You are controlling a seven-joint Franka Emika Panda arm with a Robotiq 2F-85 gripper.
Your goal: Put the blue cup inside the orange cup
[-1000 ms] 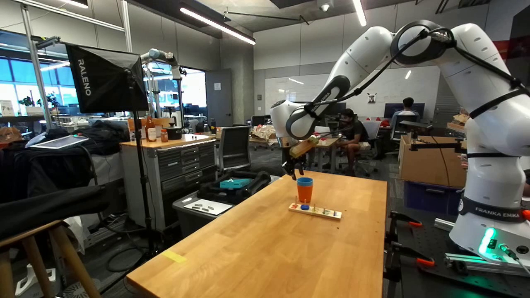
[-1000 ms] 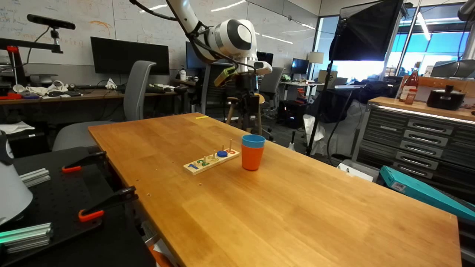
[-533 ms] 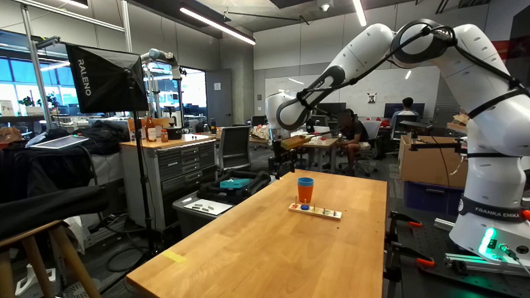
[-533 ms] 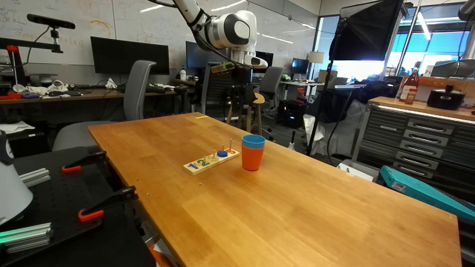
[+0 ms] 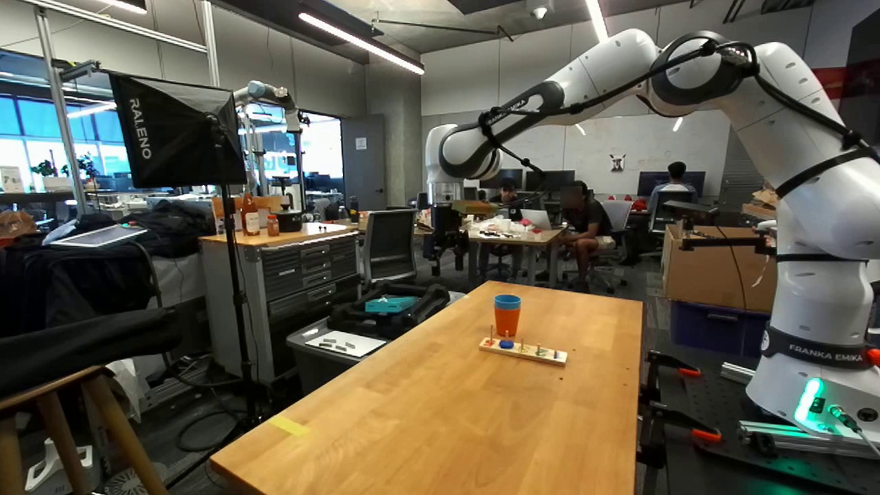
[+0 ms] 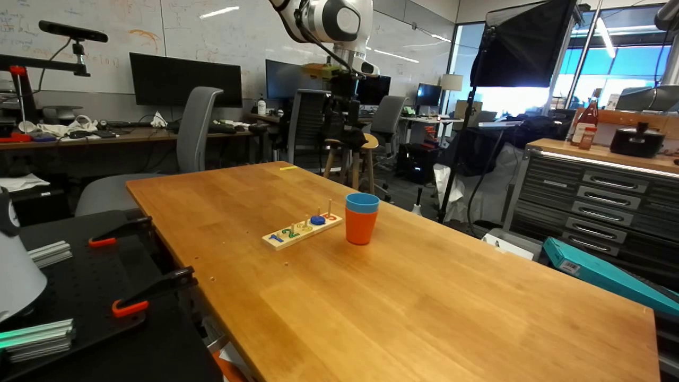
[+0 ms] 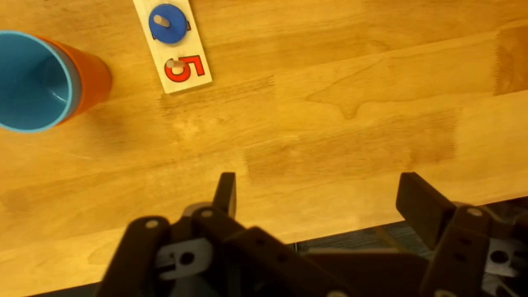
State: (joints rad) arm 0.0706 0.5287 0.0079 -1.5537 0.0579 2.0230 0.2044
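A small, round, blue plastic cup (image 6: 362,200) is sitting inside a small, round, orange plastic cup (image 6: 360,228), and we are seeing its blue top sticking up above the orange one in both exterior views. The two cups are standing upright together on a long, brown wooden table (image 6: 451,297). In the wrist view, we are peeking down into the blue cup, and the left edge of that view is cutting part of it off.

Near the cups, but apart from them, a thin, flat, pale wooden strip (image 7: 192,48) with little pegs is lying on the table. A flat, round, blue disc (image 7: 175,31) is resting around one peg (image 7: 161,20), and a red number five (image 7: 200,66) is showing at the strip's end.

The black, two-fingered gripper (image 7: 317,183) is hanging in the air, well apart from the cups. Its jaws are standing wide, and we are seeing table wood in the gap between the tips. The big, smooth, white robot arm (image 5: 598,75) is holding it up, and a green light (image 5: 809,402) is glowing low on the arm.

Near one table corner, a short, flat, yellow mark (image 5: 291,425) is showing. Farther off, a big, black, boxy studio light (image 5: 179,130) with white letters is standing.
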